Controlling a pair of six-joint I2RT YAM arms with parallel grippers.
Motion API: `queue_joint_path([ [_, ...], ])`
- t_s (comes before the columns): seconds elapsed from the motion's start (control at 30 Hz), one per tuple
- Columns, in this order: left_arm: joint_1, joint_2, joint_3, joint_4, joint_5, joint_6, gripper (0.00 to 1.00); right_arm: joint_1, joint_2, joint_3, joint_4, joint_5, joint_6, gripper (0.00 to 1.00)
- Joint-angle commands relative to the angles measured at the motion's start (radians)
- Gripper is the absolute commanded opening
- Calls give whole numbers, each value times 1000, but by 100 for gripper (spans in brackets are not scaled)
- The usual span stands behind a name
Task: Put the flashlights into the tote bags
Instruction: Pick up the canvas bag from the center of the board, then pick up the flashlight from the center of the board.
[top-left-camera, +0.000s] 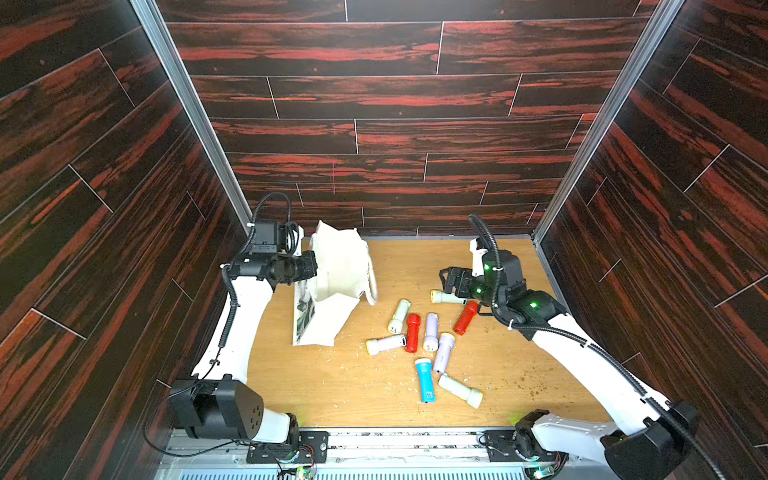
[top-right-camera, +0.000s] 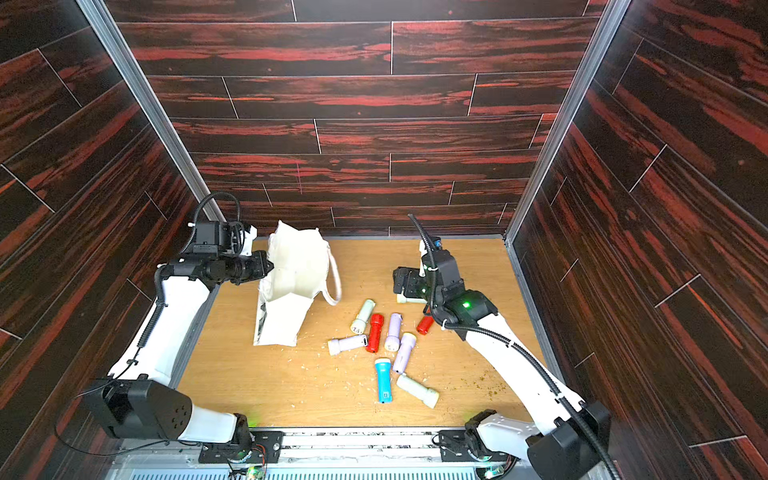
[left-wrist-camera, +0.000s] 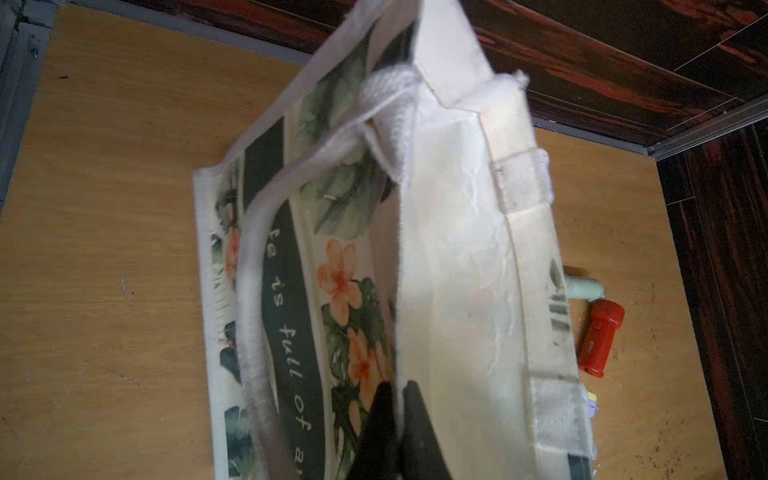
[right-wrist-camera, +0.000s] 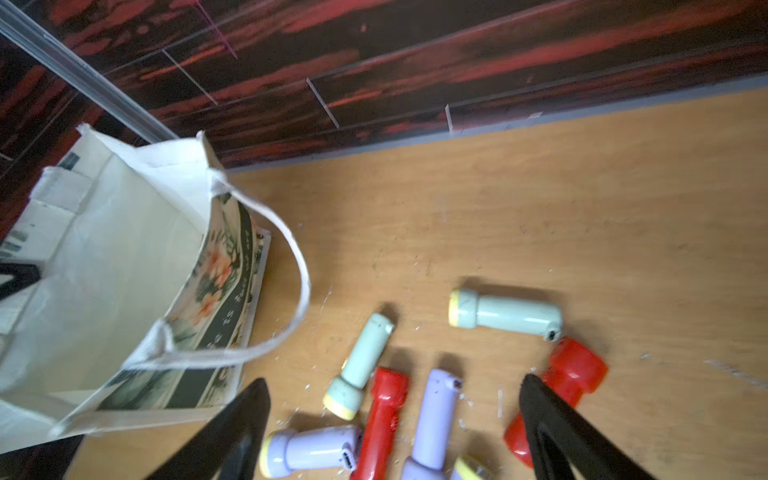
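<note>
Nine flashlights lie scattered on the wooden table, from centre to right; the tote bag stands open at the far left, just beside them; the left gripper has its jaws pressed together, pinching the bag's rim; the right gripper hovers over the far flashlights, jaws spread wide, holding nothing.
</note>
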Motion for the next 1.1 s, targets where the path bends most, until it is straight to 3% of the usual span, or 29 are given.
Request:
queue_joint_path([
  [0.0,-13,-47,-20,39,21,16,0,13,40,1,-37,-67,89,94],
  [0.23,-57,-73,-68,68,47,-11,0,108,113,-13,-106,4,235,91],
  [0.33,-66,-88,-76,77,64,-13,0,152,144,-32,-114,15,300,85],
  [0.5,-66,-102,-102,111,83,-15,0,175,197,-90,-46,-60,372,76],
  [0.83,-70,-85,-103,101,68,-11,0,195,334,-95,-19,-96,404,53],
  [1.07,-75,-84,-100,97,55,-12,0,211,431,-44,-58,-81,384,49],
])
